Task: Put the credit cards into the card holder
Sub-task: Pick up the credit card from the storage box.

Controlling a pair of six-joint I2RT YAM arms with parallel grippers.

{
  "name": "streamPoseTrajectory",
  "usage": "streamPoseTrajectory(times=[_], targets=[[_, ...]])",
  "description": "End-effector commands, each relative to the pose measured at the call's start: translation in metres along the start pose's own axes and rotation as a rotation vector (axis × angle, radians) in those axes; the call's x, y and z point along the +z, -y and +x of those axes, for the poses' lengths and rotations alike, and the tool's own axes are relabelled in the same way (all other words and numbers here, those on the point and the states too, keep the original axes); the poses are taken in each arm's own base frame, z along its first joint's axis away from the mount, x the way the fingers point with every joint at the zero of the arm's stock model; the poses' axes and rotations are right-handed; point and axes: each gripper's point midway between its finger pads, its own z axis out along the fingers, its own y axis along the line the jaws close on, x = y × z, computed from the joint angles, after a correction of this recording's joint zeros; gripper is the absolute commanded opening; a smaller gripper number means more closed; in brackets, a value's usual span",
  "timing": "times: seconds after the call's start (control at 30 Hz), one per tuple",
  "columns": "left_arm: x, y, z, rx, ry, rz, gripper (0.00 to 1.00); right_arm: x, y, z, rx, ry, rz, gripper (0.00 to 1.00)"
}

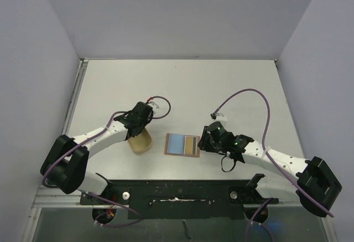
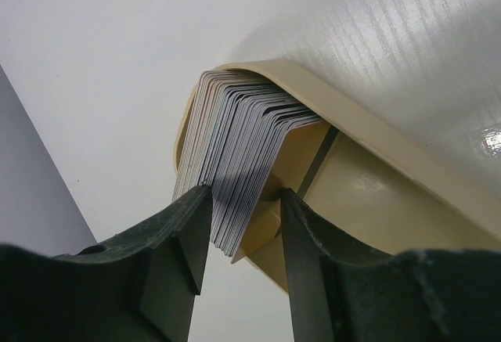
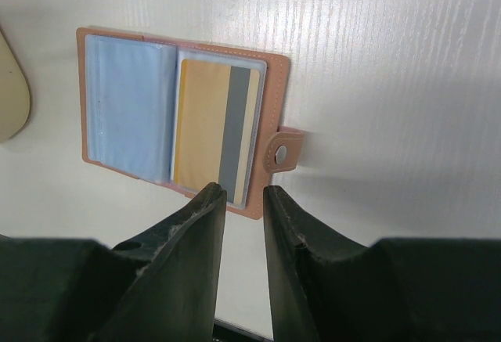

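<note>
The holder (image 3: 278, 84) lies open on the desk (image 3: 391, 45), mid-frame from above. A blue card (image 3: 129, 107) is in its left pocket and a gold card (image 3: 200, 123) with a dark stripe in its right. The right gripper (image 3: 243, 193), narrow and empty, sits at its right edge. The left gripper (image 2: 244, 193) straddles grey-white cards (image 2: 235, 131) in a tan case (image 2: 376, 170); I can't tell if it grips them.

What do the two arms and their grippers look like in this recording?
The left arm and right arm have white links with bulky black joints, and a purple cable runs along each. Small green lights glow on the right wrist. The left gripper and right gripper have thick matte black fingers.
</note>
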Motion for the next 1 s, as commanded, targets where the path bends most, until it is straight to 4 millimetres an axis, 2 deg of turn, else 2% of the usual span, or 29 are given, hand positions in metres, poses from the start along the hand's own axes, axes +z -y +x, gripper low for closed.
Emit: streamPoseTrajectory(times=[0.0,0.4,0.67,0.83,0.97], targets=[[-0.005,-0.015,-0.019,-0.027,0.058,-0.051,0.38,-0.004,-0.005,-0.015,0.017,0.058,-0.014,0.28],[-0.015,-0.016,-0.027,-0.025,0.074,-0.036,0.2,-0.004,-0.006,-0.015,0.017,0.059,-0.017,0.28],[-0.038,-0.009,-0.04,-0.1,0.12,0.062,0.0,-0.006,-0.012,-0.019,0.005,0.062,-0.039,0.29],[-0.06,-0.002,-0.052,-0.171,0.188,0.157,0.0,-0.009,-0.018,-0.021,0.0,0.069,-0.069,0.28],[-0.082,0.007,-0.069,-0.264,0.271,0.265,0.0,-0.02,-0.035,-0.03,-0.002,0.096,-0.155,0.29]])
